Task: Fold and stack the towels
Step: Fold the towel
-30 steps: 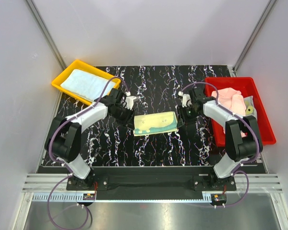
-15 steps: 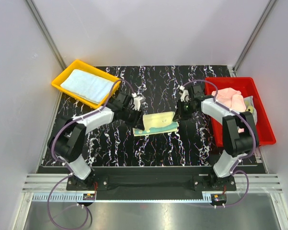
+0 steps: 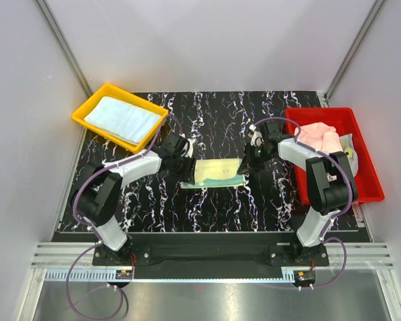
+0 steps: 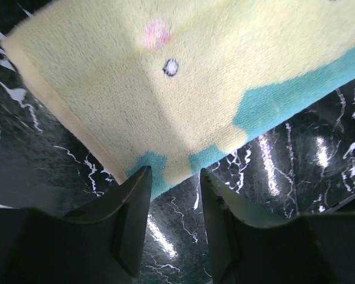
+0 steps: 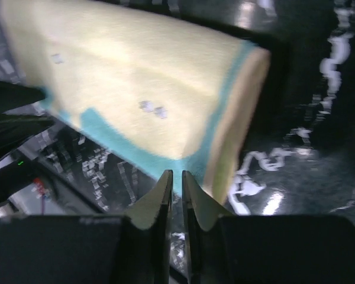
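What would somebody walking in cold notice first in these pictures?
Most likely the pale yellow towel with teal patches, lying mid-way across the black marbled table, with the left hand at its left end and the right hand at its right end. Next come the bright trays: a yellow tray at the far left holding a folded light blue towel, and a red tray on the right holding a crumpled pink towel.
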Action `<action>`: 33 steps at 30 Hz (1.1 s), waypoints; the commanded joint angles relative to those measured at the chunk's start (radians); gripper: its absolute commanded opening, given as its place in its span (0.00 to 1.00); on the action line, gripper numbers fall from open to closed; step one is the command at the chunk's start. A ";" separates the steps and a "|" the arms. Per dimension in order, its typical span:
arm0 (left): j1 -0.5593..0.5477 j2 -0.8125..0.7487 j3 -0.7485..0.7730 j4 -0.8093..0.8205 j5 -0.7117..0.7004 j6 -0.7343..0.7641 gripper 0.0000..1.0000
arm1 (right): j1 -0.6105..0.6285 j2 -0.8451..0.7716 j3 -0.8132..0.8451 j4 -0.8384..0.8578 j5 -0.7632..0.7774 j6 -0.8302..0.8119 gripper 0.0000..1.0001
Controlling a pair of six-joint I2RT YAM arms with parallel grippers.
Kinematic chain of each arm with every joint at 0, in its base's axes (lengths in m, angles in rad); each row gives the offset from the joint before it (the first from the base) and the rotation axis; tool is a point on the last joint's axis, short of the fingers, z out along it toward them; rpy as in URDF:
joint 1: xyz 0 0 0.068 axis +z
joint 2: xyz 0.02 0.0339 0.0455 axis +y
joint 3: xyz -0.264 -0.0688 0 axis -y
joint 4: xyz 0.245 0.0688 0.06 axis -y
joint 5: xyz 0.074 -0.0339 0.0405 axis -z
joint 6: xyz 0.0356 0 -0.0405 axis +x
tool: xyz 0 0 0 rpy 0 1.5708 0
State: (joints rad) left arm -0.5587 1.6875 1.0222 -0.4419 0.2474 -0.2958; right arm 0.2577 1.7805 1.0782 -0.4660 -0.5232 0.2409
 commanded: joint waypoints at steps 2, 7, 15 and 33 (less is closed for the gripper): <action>0.002 -0.089 0.061 0.026 0.060 -0.058 0.46 | 0.024 -0.053 0.035 0.119 -0.296 0.066 0.18; 0.005 -0.023 0.026 0.106 0.076 -0.095 0.46 | 0.038 0.057 0.034 0.179 -0.374 0.070 0.15; 0.011 0.029 -0.071 0.158 -0.002 -0.123 0.46 | 0.037 0.105 -0.104 0.270 -0.279 0.086 0.13; 0.043 -0.158 -0.057 0.089 -0.010 -0.131 0.48 | 0.014 -0.036 -0.041 0.078 -0.175 0.032 0.13</action>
State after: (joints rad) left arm -0.5182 1.5967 0.9638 -0.3729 0.2379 -0.4271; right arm 0.2775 1.7988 1.0054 -0.3264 -0.7647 0.3164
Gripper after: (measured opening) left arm 0.480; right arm 0.123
